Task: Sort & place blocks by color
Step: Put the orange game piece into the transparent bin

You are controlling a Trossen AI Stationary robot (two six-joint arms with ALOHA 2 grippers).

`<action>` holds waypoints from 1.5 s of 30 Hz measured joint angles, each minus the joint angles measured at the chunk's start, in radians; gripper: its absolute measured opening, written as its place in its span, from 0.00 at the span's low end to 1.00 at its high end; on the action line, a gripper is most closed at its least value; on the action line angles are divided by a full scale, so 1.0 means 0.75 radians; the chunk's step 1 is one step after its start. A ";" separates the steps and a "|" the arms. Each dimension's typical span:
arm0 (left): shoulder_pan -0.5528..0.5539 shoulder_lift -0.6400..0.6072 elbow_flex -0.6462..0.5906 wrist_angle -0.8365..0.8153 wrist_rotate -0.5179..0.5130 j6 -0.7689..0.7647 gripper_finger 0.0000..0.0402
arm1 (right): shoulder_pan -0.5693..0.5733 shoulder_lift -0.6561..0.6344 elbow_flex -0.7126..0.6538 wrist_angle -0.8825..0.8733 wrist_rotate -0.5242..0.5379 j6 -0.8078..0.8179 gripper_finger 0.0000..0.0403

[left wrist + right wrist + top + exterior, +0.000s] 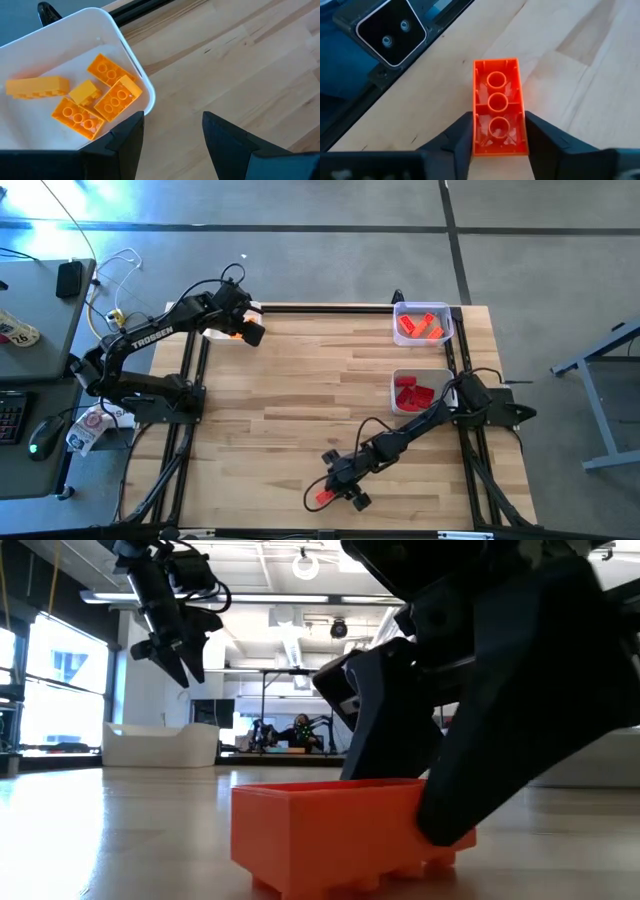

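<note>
Between the right gripper's (499,134) matt black plastic fingers, the orange brick (498,106) is glossy, opaque plastic. Under it, the table (580,75) is smooth pale wood. Beside the left gripper (172,132), a smooth white plastic tray (131,65) holds matt yellow-orange bricks (115,97).

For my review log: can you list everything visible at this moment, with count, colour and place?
Orange block: one, upside down on the table's near edge, between the right gripper's fingers.
Yellow-orange blocks: five, in the white tray at the far-left corner.
Orange blocks: several, in the far-right tray.
Red blocks: several, in the tray just nearer.
Table: one, wooden.
Left gripper: open, above the far-left tray's edge.
Right gripper: around the orange block.
</note>
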 joint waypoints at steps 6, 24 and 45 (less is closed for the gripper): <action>0.000 0.000 0.000 0.000 0.000 0.034 0.47 | -0.016 -0.007 0.001 -0.011 0.037 0.045 0.27; -0.100 0.000 0.000 0.000 0.005 0.107 0.47 | -0.196 -0.301 0.000 -0.419 0.612 0.084 0.27; -0.364 0.001 0.000 0.038 0.005 0.151 0.47 | -0.624 -0.689 0.000 -1.077 1.197 0.479 0.27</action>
